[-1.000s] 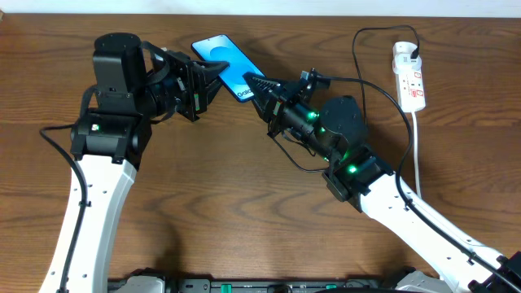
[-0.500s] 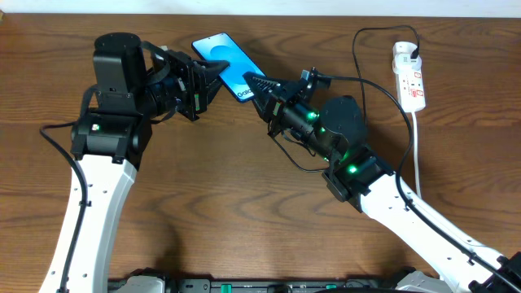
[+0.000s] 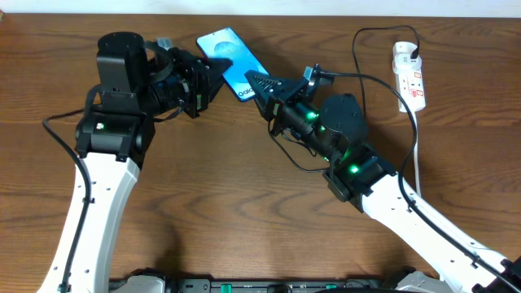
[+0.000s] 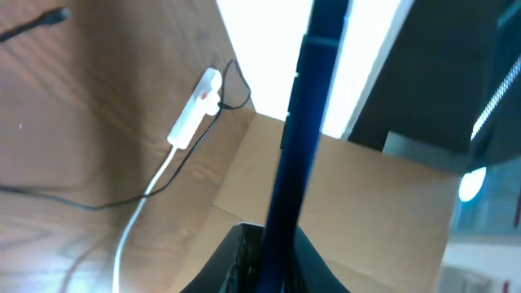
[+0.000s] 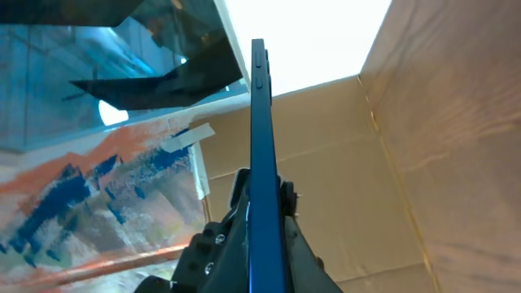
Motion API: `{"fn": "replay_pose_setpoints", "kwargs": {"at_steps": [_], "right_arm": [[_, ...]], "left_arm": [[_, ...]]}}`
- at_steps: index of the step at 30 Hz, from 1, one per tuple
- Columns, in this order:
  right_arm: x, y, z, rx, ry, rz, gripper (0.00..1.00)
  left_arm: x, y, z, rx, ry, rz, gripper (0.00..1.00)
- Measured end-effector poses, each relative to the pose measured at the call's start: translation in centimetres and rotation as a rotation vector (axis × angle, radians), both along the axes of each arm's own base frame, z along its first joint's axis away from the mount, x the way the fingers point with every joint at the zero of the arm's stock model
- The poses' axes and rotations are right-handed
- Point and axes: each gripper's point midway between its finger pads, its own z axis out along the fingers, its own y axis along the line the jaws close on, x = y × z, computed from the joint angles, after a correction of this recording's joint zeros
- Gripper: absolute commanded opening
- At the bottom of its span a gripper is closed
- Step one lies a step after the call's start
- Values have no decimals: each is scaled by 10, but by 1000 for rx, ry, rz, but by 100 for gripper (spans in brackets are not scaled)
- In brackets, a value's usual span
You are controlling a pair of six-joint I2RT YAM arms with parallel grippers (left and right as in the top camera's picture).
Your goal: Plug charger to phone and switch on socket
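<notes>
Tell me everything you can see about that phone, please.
The phone is a slim, dark-edged slab with a bright blue screen bearing circles and dark lettering. It appears lifted off the table, tilted, screen towards the overhead camera. The left claw and the right claw both pinch it; each wrist view shows it edge-on, with small side buttons.

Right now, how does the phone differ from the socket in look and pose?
The phone is dark-edged with a bright blue screen; the socket is white with red switches. The phone is gripped by the left claw and the right claw; the socket lies untouched on the table. The socket has a black adapter plugged in; whether the phone has its plug in cannot be told. Both are slim oblongs.
</notes>
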Motion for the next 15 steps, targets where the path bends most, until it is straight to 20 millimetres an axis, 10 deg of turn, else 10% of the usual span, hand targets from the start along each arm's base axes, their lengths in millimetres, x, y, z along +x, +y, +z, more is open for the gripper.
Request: {"fn": "replay_pose_setpoints", "kwargs": {"at_steps": [15], "right_arm": [[0,-3,10,-76,-116,-18,1]], "left_arm": [[-1,-6,10,88,-199,-106,7]]}}
